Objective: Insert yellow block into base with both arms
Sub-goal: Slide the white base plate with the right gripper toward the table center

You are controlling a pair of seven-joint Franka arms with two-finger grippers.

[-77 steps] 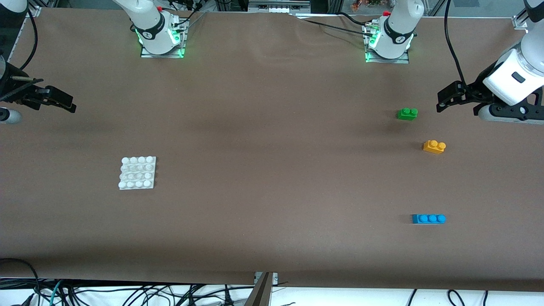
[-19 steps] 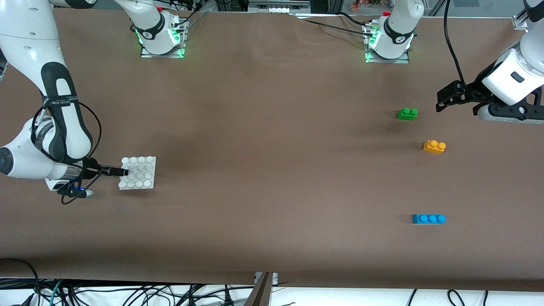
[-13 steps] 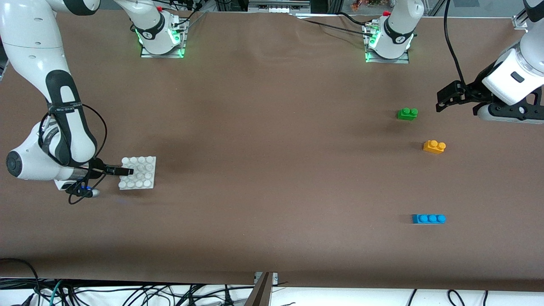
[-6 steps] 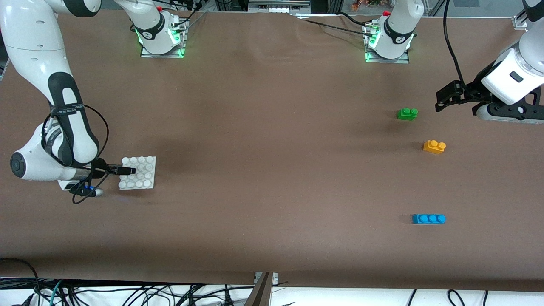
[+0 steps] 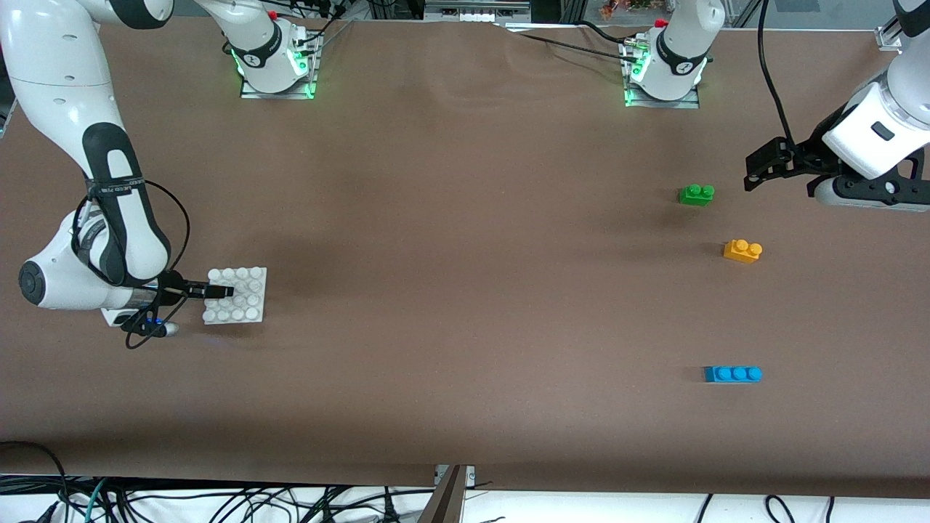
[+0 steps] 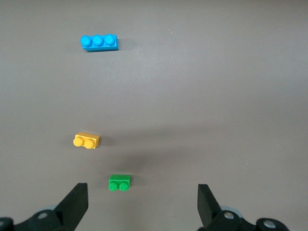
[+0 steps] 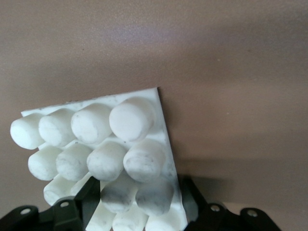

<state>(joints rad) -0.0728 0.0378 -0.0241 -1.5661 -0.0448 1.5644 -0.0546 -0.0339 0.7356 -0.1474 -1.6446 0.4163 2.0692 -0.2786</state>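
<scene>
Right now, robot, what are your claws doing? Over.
Right claw closing on the base. Left claw open, waiting over the table by the green brick. Yellow block untouched. Nothing in the way.

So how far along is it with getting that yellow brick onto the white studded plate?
Early days. Done: the right end effector has reached the edge of the base, at the right arm's end of the table. In hand: nothing yet. Left: the yellow block lies untouched on the table between the green brick and the blue brick; the left end effector waits open above the table near the green brick.
</scene>
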